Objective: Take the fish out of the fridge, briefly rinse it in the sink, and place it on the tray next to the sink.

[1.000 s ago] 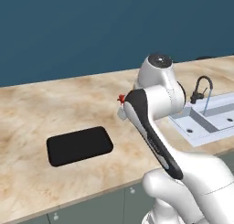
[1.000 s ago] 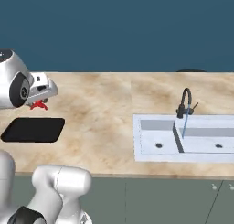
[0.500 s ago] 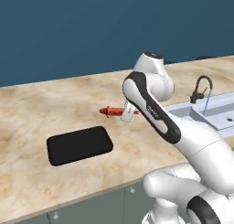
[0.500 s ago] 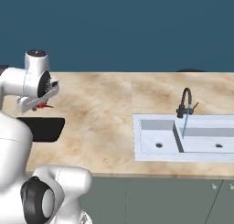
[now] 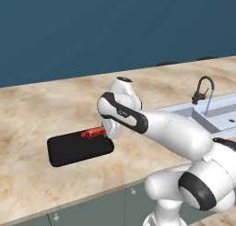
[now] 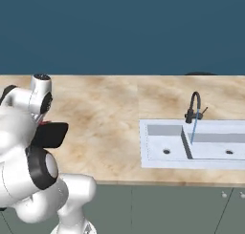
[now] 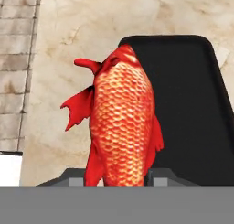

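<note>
**Fish is over the tray, just needs setting down**

Standing right here, the closest thing I see is the gripper [image 7: 119, 179] clamped on the fish [image 7: 121, 127]. From the hand view the red-orange body sticks straight out from between the fingertips, scales and fins clear as day, with no gap at the jaws, so it's a firm hold.

Just past that, the tray [image 5: 69, 151] sits flat on the counter [image 5: 32, 114], and the fish [image 5: 93, 133] hangs over its far edge, right-hand end. I honestly can't tell from where I am if it's touching the black surface or a bit above it, the angle's not great. From the other side the tray [image 6: 55, 132] is mostly tucked behind the arm.

Further along, the sink [image 6: 201, 147] with its dark tap [image 6: 194, 106] is well apart from all this, and there's a thin blue stream of water under the spout.

So I'd call this the last step: placing. Next move should be lowering until the fish rests on the tray, opening the jaws and backing off without dragging it over the rim.
</note>
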Available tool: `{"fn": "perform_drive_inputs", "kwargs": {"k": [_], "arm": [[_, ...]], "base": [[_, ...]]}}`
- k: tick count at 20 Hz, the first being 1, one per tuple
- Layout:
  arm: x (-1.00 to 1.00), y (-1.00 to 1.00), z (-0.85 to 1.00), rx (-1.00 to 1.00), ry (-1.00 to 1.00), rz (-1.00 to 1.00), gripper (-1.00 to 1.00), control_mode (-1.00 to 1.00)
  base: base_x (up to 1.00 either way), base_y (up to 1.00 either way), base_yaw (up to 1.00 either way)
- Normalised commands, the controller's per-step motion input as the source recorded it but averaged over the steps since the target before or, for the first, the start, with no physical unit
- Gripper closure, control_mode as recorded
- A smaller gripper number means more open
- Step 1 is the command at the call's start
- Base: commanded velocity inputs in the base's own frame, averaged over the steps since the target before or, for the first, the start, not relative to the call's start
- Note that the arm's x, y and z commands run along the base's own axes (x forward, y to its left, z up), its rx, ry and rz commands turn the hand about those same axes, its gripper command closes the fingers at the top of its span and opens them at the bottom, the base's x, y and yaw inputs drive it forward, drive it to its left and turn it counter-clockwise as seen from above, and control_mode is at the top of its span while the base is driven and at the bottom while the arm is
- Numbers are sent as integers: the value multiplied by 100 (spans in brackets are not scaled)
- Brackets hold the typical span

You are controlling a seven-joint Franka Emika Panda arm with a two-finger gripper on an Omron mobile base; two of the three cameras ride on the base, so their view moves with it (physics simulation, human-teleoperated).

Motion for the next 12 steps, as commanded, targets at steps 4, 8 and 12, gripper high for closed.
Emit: {"fn": "perform_drive_inputs", "kwargs": {"k": [4, 8, 12], "arm": [[96, 51, -39, -14, 1, 8, 100, -100], [49, 41, -34, -3, 0, 2, 100, -100], [1, 33, -50, 0, 0, 0, 100, -100]], "base": [[0, 0, 0], [0, 0, 0], [0, 0, 0]]}}
